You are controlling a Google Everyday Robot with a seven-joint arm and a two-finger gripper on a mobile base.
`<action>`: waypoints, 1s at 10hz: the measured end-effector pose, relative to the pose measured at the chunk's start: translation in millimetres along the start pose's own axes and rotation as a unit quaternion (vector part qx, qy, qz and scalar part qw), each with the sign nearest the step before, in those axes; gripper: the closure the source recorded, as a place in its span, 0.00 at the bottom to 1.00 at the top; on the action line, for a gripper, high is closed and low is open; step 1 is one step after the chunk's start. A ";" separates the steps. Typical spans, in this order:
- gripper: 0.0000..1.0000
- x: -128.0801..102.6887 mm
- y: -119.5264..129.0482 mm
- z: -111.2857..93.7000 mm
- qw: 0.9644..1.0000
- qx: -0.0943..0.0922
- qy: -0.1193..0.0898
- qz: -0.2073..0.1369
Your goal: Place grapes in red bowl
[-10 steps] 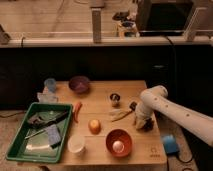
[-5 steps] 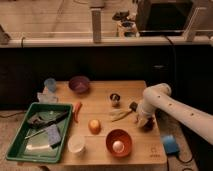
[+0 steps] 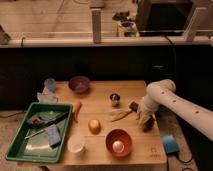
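Note:
The red bowl (image 3: 119, 136) stands near the table's front edge, right of centre, with a pale round thing inside it. The grapes (image 3: 147, 124) show as a small dark reddish lump at the right edge of the table, to the right of the bowl and slightly farther back. My white arm reaches in from the right, and the gripper (image 3: 142, 118) is directly over the grapes, partly hiding them. Whether it holds them cannot be made out.
A green tray (image 3: 15, 142) with utensils fills the front left. A purple bowl (image 3: 79, 84), a blue cup (image 3: 49, 84), a carrot (image 3: 77, 111), an orange (image 3: 94, 126), a white cup (image 3: 76, 145), a small dark pot (image 3: 115, 98) and a pale banana-like piece (image 3: 120, 115) lie about. A blue box (image 3: 169, 144) sits off the right edge.
The arm's elbow has shifted slightly right and up, while the gripper has risen a little over the grapes at the table's right edge. Nothing else moved.

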 end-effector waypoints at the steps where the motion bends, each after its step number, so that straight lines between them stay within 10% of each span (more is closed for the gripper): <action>1: 0.91 -2.4 -1.8 -8.4 1.000 0.004 0.000 -0.001; 3: 1.00 -6.7 -0.8 -31.7 1.000 0.010 0.001 -0.004; 7: 0.79 -4.6 -2.8 -33.4 1.000 0.017 0.003 -0.013; 10: 0.96 -4.2 1.6 -31.1 1.000 0.020 0.004 -0.022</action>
